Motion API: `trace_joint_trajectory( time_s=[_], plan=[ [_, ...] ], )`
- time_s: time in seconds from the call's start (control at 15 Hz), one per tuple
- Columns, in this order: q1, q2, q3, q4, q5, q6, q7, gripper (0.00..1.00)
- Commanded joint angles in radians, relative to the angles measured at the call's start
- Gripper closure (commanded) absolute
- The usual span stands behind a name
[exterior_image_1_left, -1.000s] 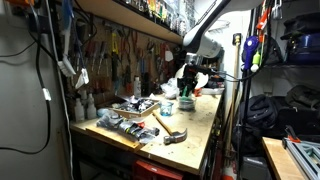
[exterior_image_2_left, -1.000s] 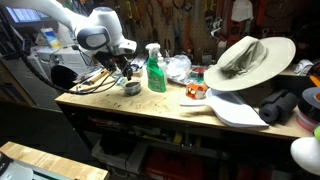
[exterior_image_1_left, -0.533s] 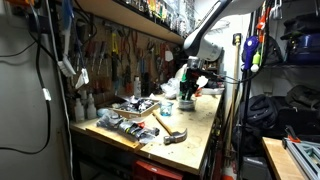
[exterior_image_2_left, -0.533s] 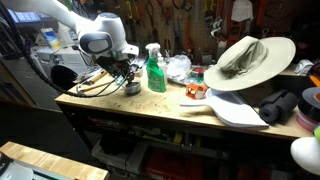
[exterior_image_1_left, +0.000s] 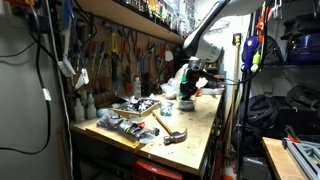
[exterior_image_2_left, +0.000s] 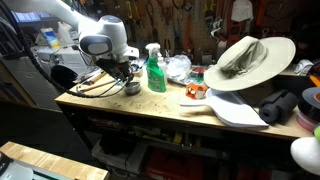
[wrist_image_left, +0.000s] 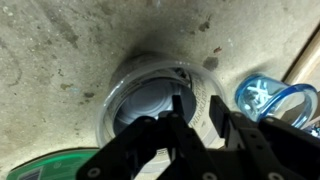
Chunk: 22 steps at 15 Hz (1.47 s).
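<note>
A small round clear plastic tub stands on the worn wooden bench, and it shows in both exterior views (exterior_image_1_left: 186, 104) (exterior_image_2_left: 132, 89). My gripper (wrist_image_left: 197, 108) comes down on it from above. One finger is inside the tub and the other outside, so the fingers close together on its rim wall. In both exterior views the gripper (exterior_image_1_left: 187, 94) (exterior_image_2_left: 129, 79) sits right on top of the tub. A green spray bottle (exterior_image_2_left: 155, 70) stands just beside it, and its edge shows in the wrist view (wrist_image_left: 55, 165).
A blue transparent object (wrist_image_left: 265, 100) lies close to the can. Cables (exterior_image_2_left: 92, 84) lie near the bench's end. A wide-brimmed hat (exterior_image_2_left: 245, 55), a white dustpan (exterior_image_2_left: 238, 110), a hammer (exterior_image_1_left: 170, 128) and boxes of tools (exterior_image_1_left: 125, 115) lie further along. Shelves and hanging tools line the wall.
The gripper has moved down and slightly sideways onto the tub. The tub and the bottle have stayed in place.
</note>
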Motion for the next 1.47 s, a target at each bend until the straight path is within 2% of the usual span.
trace_joint_trajectory(
  time_s=[0.0,0.47,0.67,1.07,1.4],
  plan=[
    [-0.021,0.004,0.018,-0.005,0.034,-0.023,-0.070,0.67],
    [-0.016,0.006,0.021,-0.023,0.007,0.019,-0.128,0.63],
    [-0.010,-0.006,0.026,-0.051,-0.010,0.081,-0.172,0.58],
    [-0.010,-0.012,0.051,-0.099,-0.015,0.209,-0.262,0.59],
    [-0.007,-0.015,0.063,-0.123,0.017,0.261,-0.361,0.55]
  ],
)
